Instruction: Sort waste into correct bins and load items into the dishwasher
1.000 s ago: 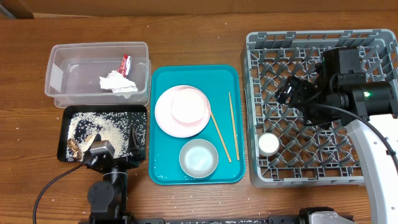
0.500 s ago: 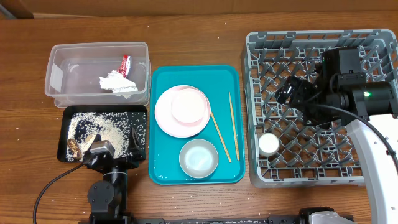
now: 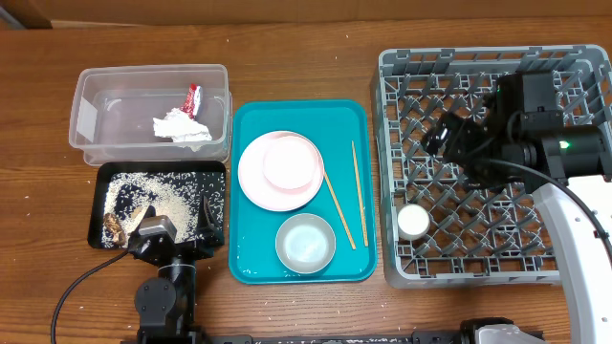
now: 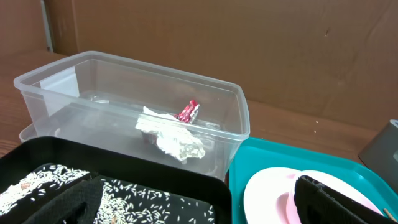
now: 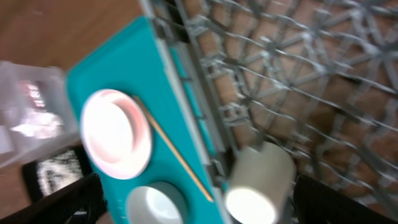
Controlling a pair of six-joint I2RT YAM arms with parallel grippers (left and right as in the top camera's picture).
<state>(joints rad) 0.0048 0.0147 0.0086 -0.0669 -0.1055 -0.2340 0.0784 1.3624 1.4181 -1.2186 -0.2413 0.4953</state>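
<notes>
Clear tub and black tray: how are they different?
The tub is see-through; the tray is black. The tub is deeper; the tray is shallow. The tub holds a tissue and a red wrapper; the tray holds rice and brown scraps. Both are rectangles of about the same footprint, sitting next to each other.

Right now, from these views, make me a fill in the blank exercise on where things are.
The crumpled tissue and red wrapper lie in the ____ tub.
The rice is scattered in the shallow tray coloured ____.
Both chopsticks lie on the serving tray coloured ____.
The one item visible in the dish rack is a small white ____.
Missing words: clear, black, teal, cup.
</notes>
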